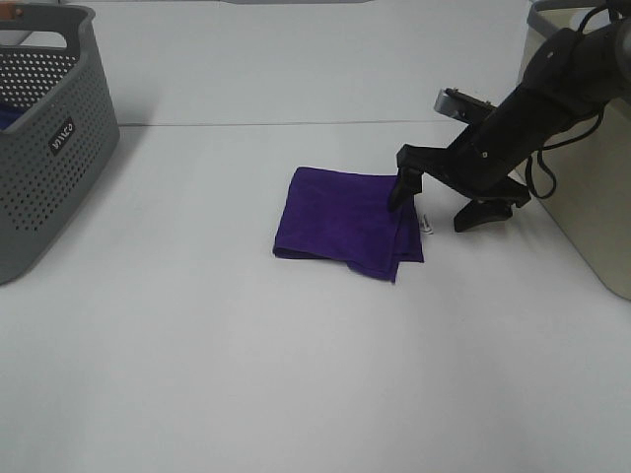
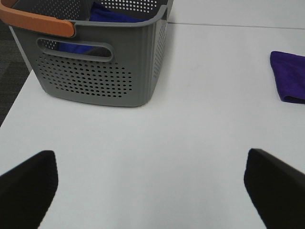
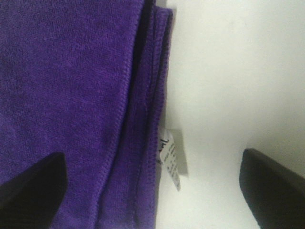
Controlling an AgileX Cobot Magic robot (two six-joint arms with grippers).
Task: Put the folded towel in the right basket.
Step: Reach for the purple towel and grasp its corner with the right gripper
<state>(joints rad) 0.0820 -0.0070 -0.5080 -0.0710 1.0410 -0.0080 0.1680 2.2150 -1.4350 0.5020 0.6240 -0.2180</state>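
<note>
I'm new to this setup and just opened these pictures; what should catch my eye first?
A folded purple towel lies mid-table, vivid against the white table. The right claw stands open astride its right edge, one finger over the cloth. A grey perforated basket sits far left, a beige basket far right.

The grey basket (image 1: 49, 148) at the left edge of the worktop (image 1: 296, 384) is cut off by the left and top of the high view, and its wall hides most of the blue cloth (image 2: 112, 14) inside. The right basket (image 1: 592, 207) at the right edge shows only in part, the right arm (image 1: 532, 108) covering some of its wall. Of the left gripper (image 2: 152, 188) only 2 dark fingertips (image 2: 28, 186) show, the rest is out of frame. The right wrist view cuts the folded towel (image 3: 71, 95) on 3 sides, and the print on its white label (image 3: 170, 162) is too blurred to read.
</note>
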